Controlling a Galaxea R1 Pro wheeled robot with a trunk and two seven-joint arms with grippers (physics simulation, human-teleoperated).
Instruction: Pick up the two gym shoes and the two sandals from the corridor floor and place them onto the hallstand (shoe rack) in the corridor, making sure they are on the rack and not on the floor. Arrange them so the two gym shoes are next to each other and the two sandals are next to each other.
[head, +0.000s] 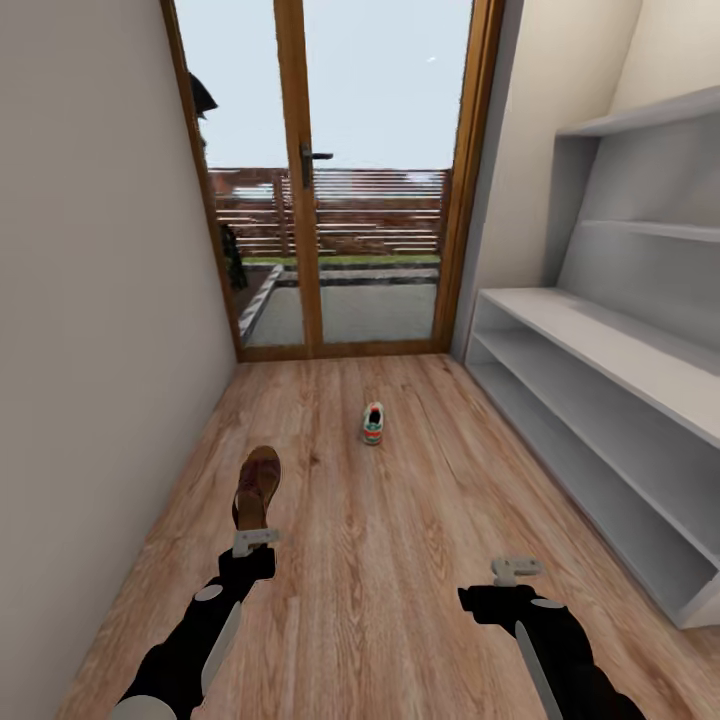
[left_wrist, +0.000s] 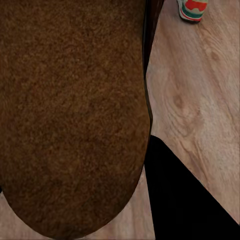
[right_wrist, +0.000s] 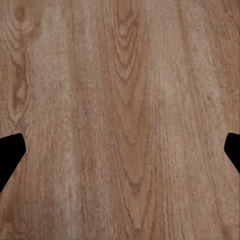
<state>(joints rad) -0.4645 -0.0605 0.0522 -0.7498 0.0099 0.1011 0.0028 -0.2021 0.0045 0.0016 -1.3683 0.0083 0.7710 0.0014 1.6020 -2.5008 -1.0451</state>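
Head view: one brown sandal (head: 257, 487) is seen at the tip of the left pincer (head: 254, 541), its heel end touching the pale fingers; whether it is lifted off the corridor floor (head: 400, 560) or resting on it cannot be told. From the left wrist view the sandal's grainy brown surface (left_wrist: 70, 115) is shown pressed close before the camera with one dark finger (left_wrist: 185, 200) beside it, so the left pincer appears closed on the sandal. A single gym shoe (head: 373, 423) is seen farther ahead on the planks, near the glass door (head: 330, 180), well apart from the sandal. The right pincer (head: 516, 570) is held over bare floor, and its dark fingertips (right_wrist: 10, 152) are shown spread wide at either edge of the right wrist view, nothing between them. The grey hallstand (head: 600, 400) is seen along the right wall.
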